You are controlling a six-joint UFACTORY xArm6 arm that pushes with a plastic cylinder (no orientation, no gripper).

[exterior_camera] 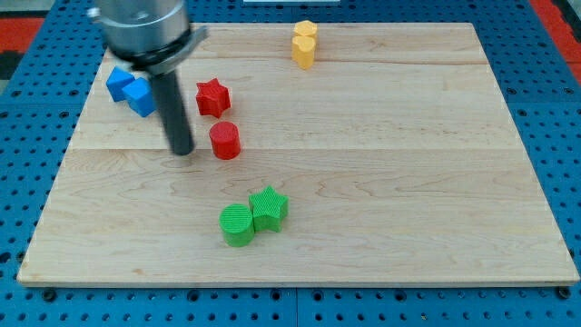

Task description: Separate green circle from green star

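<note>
The green circle point(238, 224) sits at the view's lower middle of the wooden board, touching the green star point(270, 208) on its right. My tip point(182, 150) rests on the board well above and to the left of both green blocks. It stands just left of the red circle point(225, 141), with a small gap between them.
A red star point(212, 97) lies above the red circle. Two blue blocks point(131, 89) sit at the view's upper left, partly behind the rod. Two yellow blocks point(304, 44) touch each other near the view's top edge. The board's point(408, 182) edges border a blue pegboard.
</note>
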